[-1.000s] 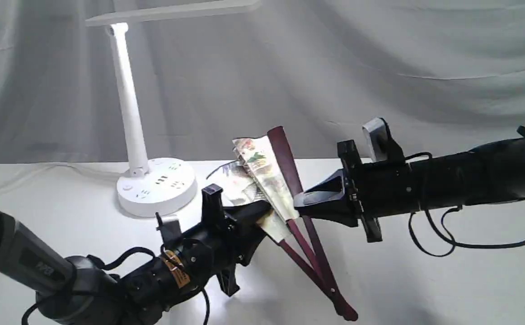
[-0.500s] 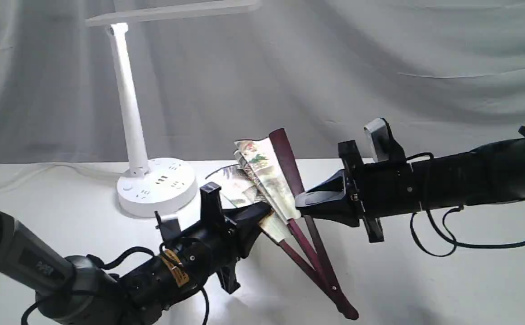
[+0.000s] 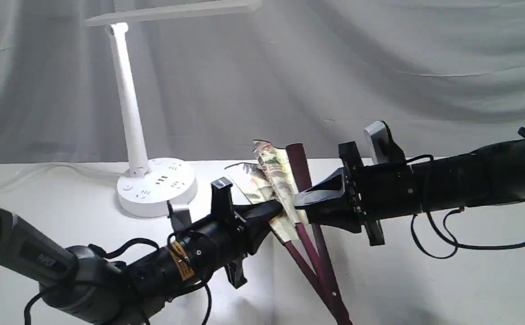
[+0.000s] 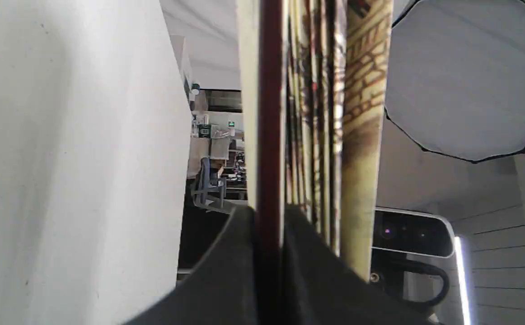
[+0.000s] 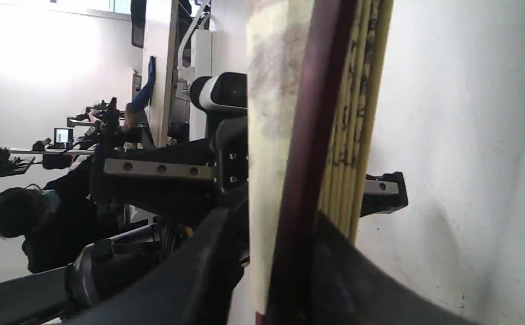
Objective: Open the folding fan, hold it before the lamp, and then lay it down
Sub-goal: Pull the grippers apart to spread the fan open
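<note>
The folding fan [image 3: 275, 169] stands tilted above the table, only narrowly spread, its cream painted pleats bunched and its maroon ribs converging low at the pivot [image 3: 337, 311]. My left gripper [image 3: 275, 210] is shut on the left guard, seen up close as a maroon strip [image 4: 269, 135] between my dark fingers [image 4: 226, 271]. From the other side my right gripper [image 3: 299, 201] is part open around the other maroon guard [image 5: 316, 113]. Both gripper tips nearly meet. The white lamp [image 3: 129, 108] stands back left with its round socket base [image 3: 156, 187] and bar head [image 3: 172, 11].
A white table [image 3: 425, 289] lies under a grey draped backdrop [image 3: 380, 67]. A black cable [image 3: 429, 246] loops below the right arm. The left arm's body [image 5: 163, 171] fills the right wrist view beside the fan. A softbox [image 4: 466, 76] shows beyond the pleats.
The left gripper has moved right and up toward the right gripper. The fan's guards have come closer together, and the fan stands more upright and further right.
</note>
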You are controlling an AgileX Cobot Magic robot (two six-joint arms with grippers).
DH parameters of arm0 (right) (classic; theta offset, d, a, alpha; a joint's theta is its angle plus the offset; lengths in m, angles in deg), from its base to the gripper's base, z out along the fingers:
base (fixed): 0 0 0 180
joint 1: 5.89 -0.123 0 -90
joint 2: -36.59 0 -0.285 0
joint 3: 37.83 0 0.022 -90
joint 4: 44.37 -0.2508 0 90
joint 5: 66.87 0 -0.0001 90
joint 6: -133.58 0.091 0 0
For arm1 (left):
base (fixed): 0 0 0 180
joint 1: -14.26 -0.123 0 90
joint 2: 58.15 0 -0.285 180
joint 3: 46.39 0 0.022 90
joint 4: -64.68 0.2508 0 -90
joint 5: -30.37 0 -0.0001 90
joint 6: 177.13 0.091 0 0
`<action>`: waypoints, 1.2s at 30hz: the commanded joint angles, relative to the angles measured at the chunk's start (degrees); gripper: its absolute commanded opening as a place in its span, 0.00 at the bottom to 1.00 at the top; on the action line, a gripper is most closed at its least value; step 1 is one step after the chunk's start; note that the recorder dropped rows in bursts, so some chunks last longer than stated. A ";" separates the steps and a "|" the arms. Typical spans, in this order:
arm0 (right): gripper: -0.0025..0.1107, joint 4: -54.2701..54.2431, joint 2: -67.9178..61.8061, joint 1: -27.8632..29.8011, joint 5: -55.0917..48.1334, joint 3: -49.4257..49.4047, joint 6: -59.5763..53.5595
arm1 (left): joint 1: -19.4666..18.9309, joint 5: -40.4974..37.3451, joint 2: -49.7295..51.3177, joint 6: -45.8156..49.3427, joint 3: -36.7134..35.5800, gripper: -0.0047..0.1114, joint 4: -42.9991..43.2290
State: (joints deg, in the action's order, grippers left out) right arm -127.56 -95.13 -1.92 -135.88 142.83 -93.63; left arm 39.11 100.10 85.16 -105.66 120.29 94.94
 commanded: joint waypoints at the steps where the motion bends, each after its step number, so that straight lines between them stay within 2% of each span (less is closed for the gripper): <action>1: 0.26 -1.80 0.36 -0.06 -0.95 0.25 -0.34 | 0.45 0.23 -0.11 -0.05 0.38 0.04 3.33; 8: 0.21 -1.80 0.36 -0.06 -0.95 0.25 -0.58 | 0.32 0.23 -0.11 -0.64 0.38 0.04 4.79; 13: 0.02 -1.80 0.36 -0.06 -0.95 0.25 -1.46 | 0.32 0.23 -0.21 -0.82 0.38 0.04 4.81; 27: 0.02 -2.02 0.36 0.27 -0.95 0.25 -1.59 | 0.32 0.23 -4.00 -0.82 0.26 0.04 2.89; 36: 0.02 -2.28 0.36 5.36 -0.95 0.25 -1.16 | 0.43 0.23 -5.54 -2.17 0.13 0.04 2.46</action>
State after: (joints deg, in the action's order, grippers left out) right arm -129.41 -95.13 1.77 -139.29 142.83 -93.65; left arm 39.01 97.79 81.10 -106.44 120.41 96.22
